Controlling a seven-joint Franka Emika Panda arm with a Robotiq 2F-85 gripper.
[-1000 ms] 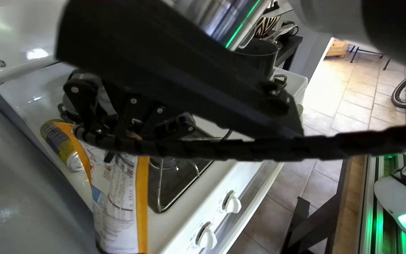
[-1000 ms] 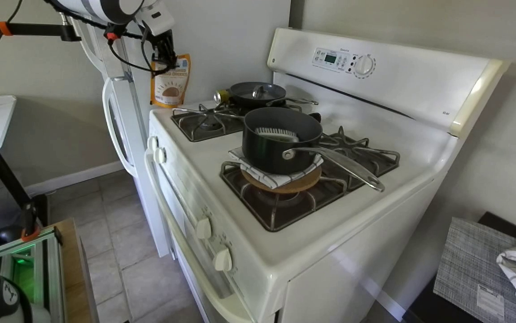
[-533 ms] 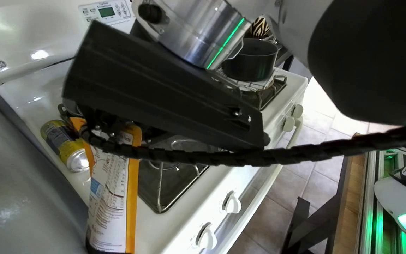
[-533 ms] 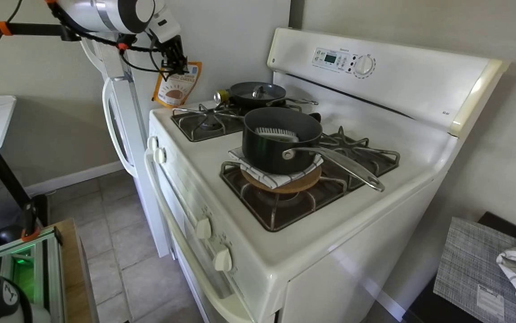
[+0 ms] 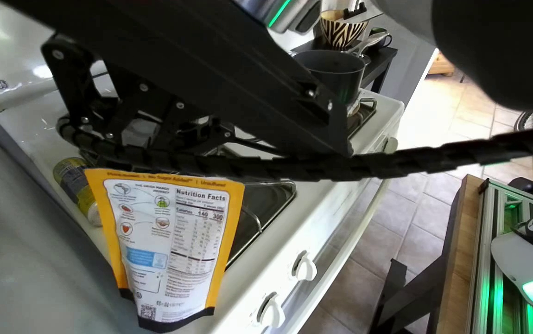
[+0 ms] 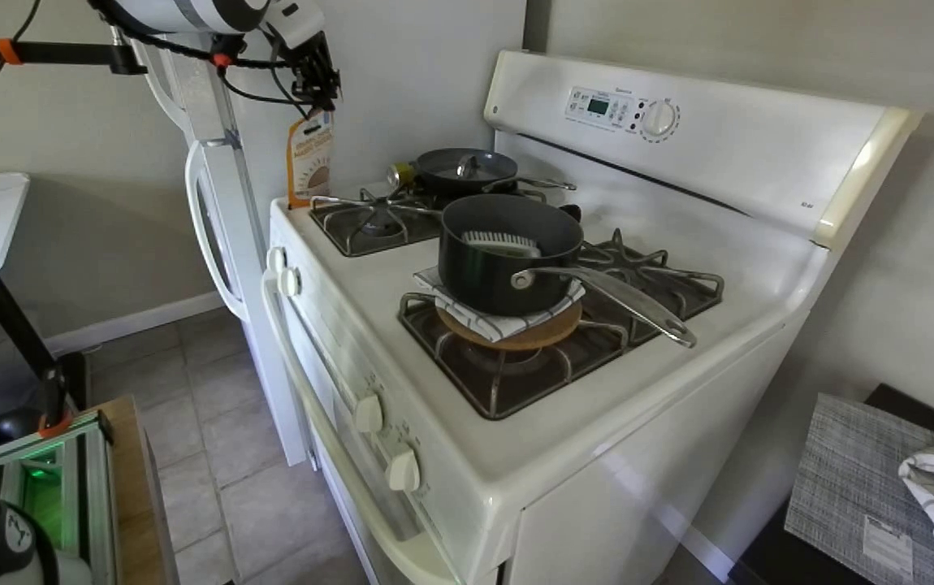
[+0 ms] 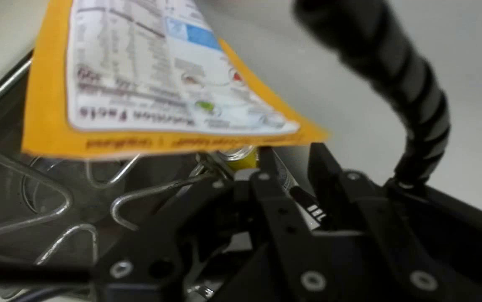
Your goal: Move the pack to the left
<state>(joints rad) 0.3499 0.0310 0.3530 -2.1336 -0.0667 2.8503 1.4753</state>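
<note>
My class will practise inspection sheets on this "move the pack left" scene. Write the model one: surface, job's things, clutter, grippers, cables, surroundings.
Surface: white stovetop with gas burners.
Job's things: orange pack, roughly upright at the stovetop's edge; base contact unclear.
Clutter: dark saucepan on a checked cloth; dark pan; yellow-labelled can near the pack.
Grippers: one gripper, partly open, above the pack; nothing seen in its grasp.
Cables: wrapped black cable, appearing just above the pack in an exterior view.
Surroundings: white refrigerator alongside the stovetop; tiled floor.
</note>
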